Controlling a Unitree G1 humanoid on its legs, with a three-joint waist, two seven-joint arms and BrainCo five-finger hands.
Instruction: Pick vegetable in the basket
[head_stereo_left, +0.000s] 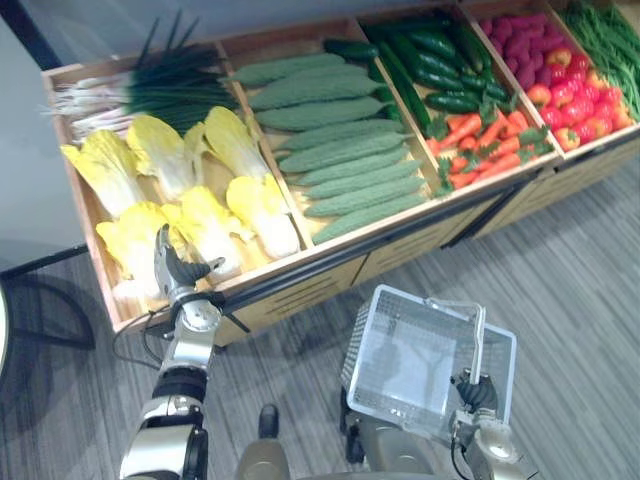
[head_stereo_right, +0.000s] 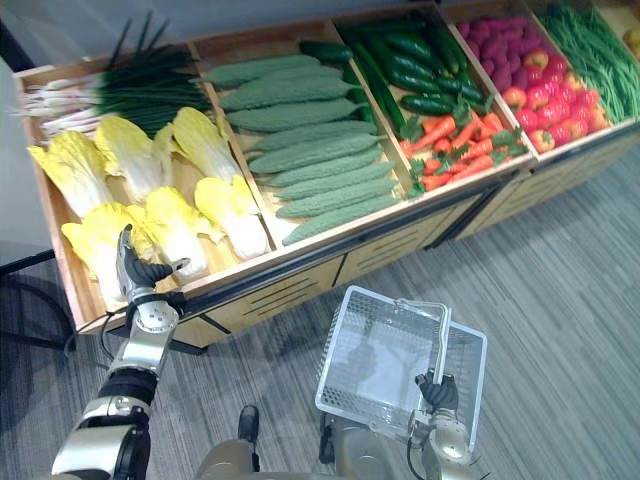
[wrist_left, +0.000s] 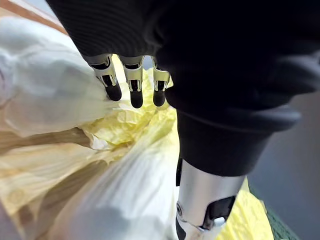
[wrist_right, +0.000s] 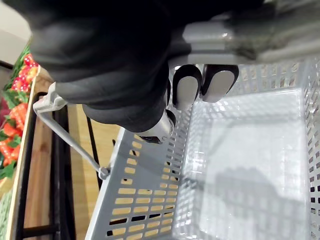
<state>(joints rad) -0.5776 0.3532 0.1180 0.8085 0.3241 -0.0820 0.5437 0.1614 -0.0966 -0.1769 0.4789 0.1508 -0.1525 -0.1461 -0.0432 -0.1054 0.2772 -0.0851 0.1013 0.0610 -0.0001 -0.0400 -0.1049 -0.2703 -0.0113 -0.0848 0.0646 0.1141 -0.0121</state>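
A yellow-leaved, white-stemmed cabbage head (head_stereo_left: 130, 240) lies at the front of the leftmost compartment of the wooden produce stand (head_stereo_left: 300, 275). The left hand (head_stereo_left: 180, 272) is just over it, fingers straight. The right hand (head_stereo_left: 478, 392) clasps the handle (head_stereo_left: 481, 335) of a white perforated plastic basket (head_stereo_left: 362, 360) beside the stand.

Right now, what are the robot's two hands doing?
Left hand: open, above the napa cabbages.
Right hand: shut on the basket handle.
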